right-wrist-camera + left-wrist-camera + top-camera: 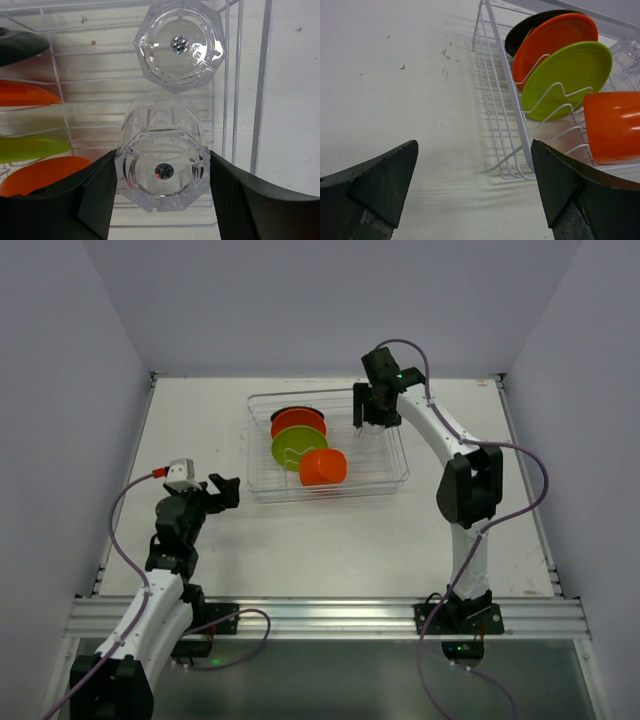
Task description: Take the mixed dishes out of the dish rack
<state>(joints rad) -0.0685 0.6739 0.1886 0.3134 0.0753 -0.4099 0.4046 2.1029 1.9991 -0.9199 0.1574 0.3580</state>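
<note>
The dish rack (252, 445) stands at the table's far middle. In it a black plate (285, 412), an orange plate (298, 422) and a lime green plate (298, 447) stand on edge, with an orange cup (323, 467) lying in front. My right gripper (162, 175) is over the rack's right part, shut on a clear glass cup (162, 165) by its base. A second glass cup (179, 44) stands just beyond it. My left gripper (475, 180) is open and empty above the table, left of the rack's near-left corner (515, 170).
The rack's right wall wires (262, 75) run close beside the held glass. The plates (30, 148) and the orange cup (40, 175) are to its left. Walls close in the table on the left, back and right.
</note>
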